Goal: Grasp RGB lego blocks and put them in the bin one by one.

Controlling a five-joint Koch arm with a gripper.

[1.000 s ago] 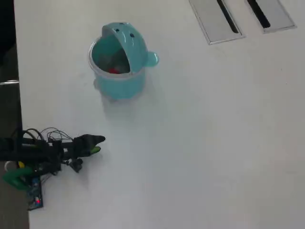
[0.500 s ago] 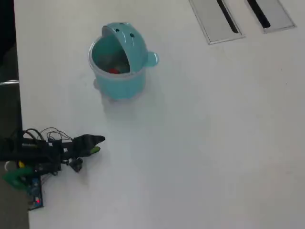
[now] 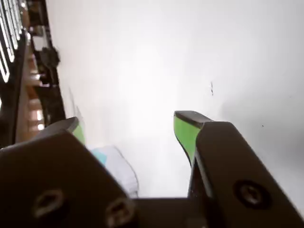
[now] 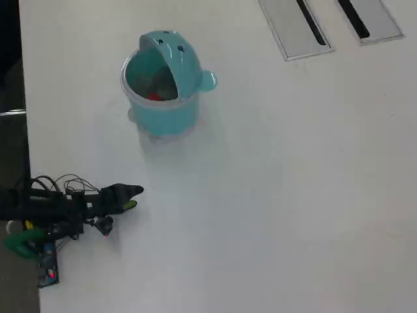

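Observation:
The teal bin [image 4: 171, 112] stands upright at the upper left of the white table in the overhead view, its domed lid tipped back. A small red lego block [image 4: 154, 97] lies inside it. My gripper [image 4: 135, 197] rests low at the table's left side, well below the bin and pointing right. In the wrist view the gripper [image 3: 129, 121] is open, its green-padded fingers [image 3: 186, 132] wide apart with mostly bare table between them. A blurred teal and white patch, which looks like the bin [image 3: 114, 164], shows low between the jaws.
Two grey panels with dark slots [image 4: 296, 26] [image 4: 368, 18] lie flush in the table at the top right. The table's left edge [image 4: 25, 130] runs beside the arm's base, with wires and a small circuit board [image 4: 47, 270]. Dark furniture [image 3: 28, 71] lines the wrist view's left edge.

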